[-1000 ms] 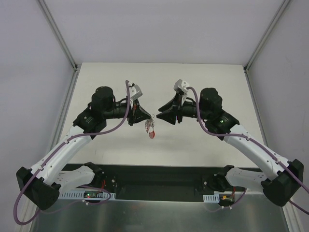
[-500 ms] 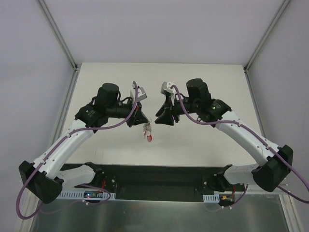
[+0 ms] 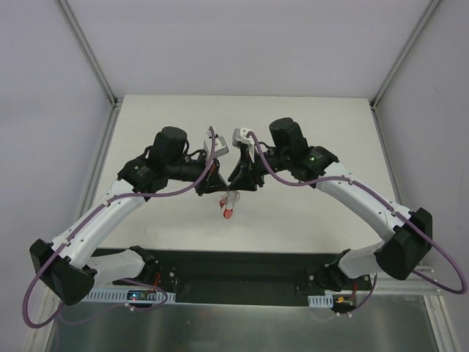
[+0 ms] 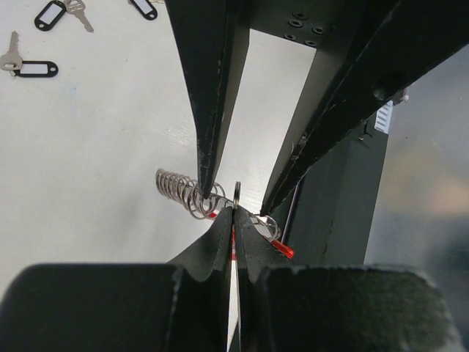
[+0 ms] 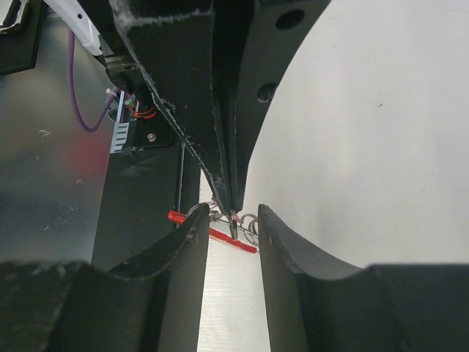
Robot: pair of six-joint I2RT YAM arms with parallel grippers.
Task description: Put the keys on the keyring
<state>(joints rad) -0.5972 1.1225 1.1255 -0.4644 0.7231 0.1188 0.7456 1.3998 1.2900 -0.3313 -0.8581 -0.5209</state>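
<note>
White table [image 3: 168, 220], grey walls [image 3: 44, 73]

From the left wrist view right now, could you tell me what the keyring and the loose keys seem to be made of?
The keyring's coiled part looks like bare silver-grey metal wire, glinting on each loop; its red piece is glossy, plastic or coated metal, unclear. The keys look like dull silver metal, their tags plastic, with black rims around white inserts.

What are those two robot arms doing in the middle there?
The left gripper is pinched shut on the grey coiled-wire metal keyring with a red side, holding it above the white table. The right gripper is open, with a finger on either side of the ring. Small silver keys with black-rimmed tags lie loose on the table, not yet threaded on.
</note>
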